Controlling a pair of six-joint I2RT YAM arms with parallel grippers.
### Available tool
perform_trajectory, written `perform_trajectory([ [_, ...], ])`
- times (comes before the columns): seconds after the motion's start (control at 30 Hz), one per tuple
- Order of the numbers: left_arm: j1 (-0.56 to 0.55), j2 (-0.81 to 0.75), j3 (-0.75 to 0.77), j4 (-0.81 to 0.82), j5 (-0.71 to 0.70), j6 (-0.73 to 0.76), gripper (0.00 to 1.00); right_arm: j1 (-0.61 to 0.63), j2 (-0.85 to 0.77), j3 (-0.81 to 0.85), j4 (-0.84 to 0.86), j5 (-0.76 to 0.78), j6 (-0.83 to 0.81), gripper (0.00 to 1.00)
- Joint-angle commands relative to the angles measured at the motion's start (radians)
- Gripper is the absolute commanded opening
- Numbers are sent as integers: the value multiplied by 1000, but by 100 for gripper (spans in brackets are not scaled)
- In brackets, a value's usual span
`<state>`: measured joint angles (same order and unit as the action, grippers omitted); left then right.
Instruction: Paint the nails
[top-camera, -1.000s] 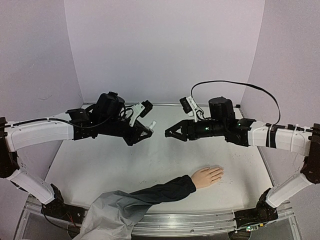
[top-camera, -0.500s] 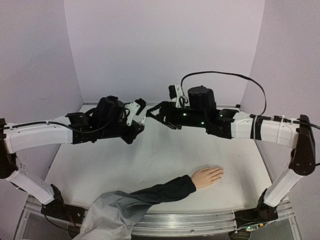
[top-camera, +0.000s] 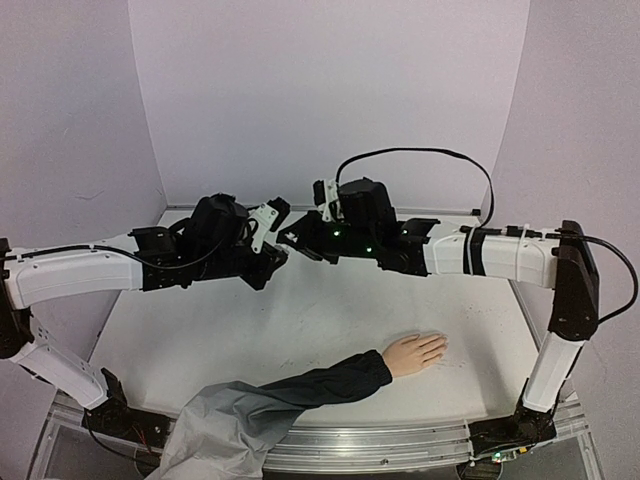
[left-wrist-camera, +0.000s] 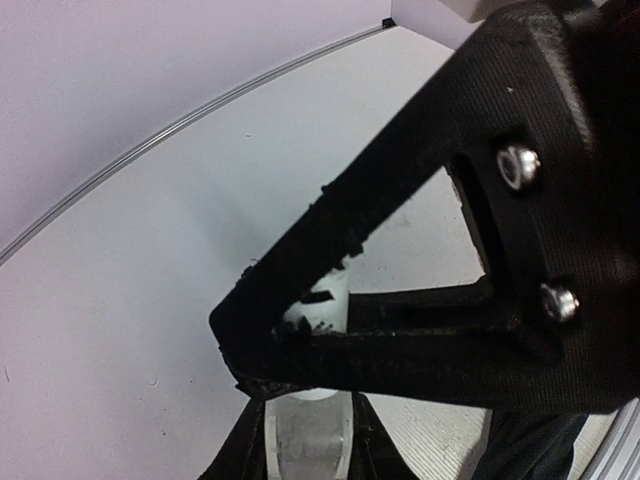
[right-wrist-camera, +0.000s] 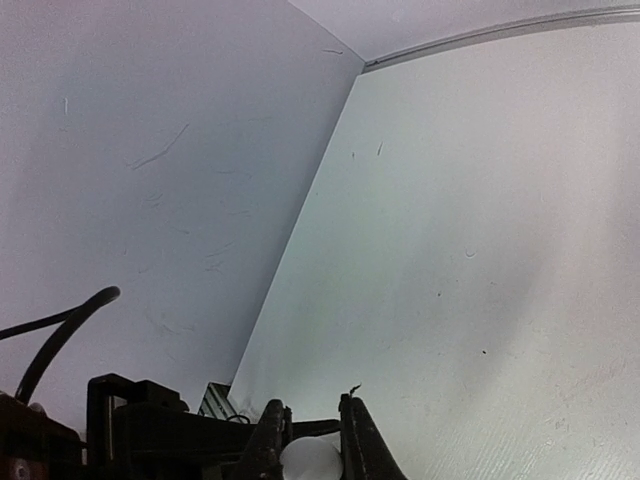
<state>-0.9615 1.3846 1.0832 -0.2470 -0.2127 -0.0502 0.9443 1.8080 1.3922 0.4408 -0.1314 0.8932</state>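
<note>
— Where do our jaws stand?
— Our left gripper (top-camera: 279, 256) and right gripper (top-camera: 291, 238) meet in mid-air, both clamped on one small whitish cylinder (left-wrist-camera: 330, 290).
— And the nails (top-camera: 440, 345)?
— On the mannequin hand (top-camera: 413, 353), flat on the white table (top-camera: 320, 315), below the jaws, toward our right arm's base. Plain lavender walls (top-camera: 320, 100) surround us.

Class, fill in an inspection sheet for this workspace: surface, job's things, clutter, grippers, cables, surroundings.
Surface: white table, faint specks.
Job's things: mannequin hand lying flat near the front edge, with navy sleeve and grey cloth trailing over the edge; nails too small to judge.
Clutter: nothing seen.
Grippers: left gripper and right gripper both shut on one small whitish item between them.
Cables: black cable arching over the right arm.
Surroundings: pale lilac walls; metal rail at the near edge.
</note>
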Motion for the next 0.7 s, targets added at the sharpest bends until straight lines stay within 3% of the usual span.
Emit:
perform_trajectory([
  [0.0, -5, -63, 1, 58, 41, -28, 0, 8, 4, 47, 24, -12, -37, 3],
  [0.1, -2, -75, -1, 69, 191, -18, 0, 7, -15, 38, 41, -75, -125, 0],
  [0.2, 11, -100, -18, 104, 482, 20, 0, -1, -51, -15, 135, -229, -243, 0],
  [0.27, 46, -117, -26, 132, 715, 18, 0, -1, -78, -55, 240, -494, -355, 0],
  [0.33, 76, -136, -26, 159, 943, 7, 0, 8, -110, -114, 440, -855, -386, 0],
  [0.37, 87, -145, -28, 177, 1041, 0, 0, 16, -134, -139, 471, -953, -389, 0],
  [0.43, 100, -158, -27, 210, 1201, -11, 0, 24, -179, -173, 424, -993, -438, 0],
  [0.53, 102, -168, -30, 240, 1215, -11, 0, 25, -212, -190, 303, -949, -506, 0],
  [0.67, 101, -162, -39, 243, 1009, -4, 0, 24, -237, -227, 281, -745, -510, 0],
])
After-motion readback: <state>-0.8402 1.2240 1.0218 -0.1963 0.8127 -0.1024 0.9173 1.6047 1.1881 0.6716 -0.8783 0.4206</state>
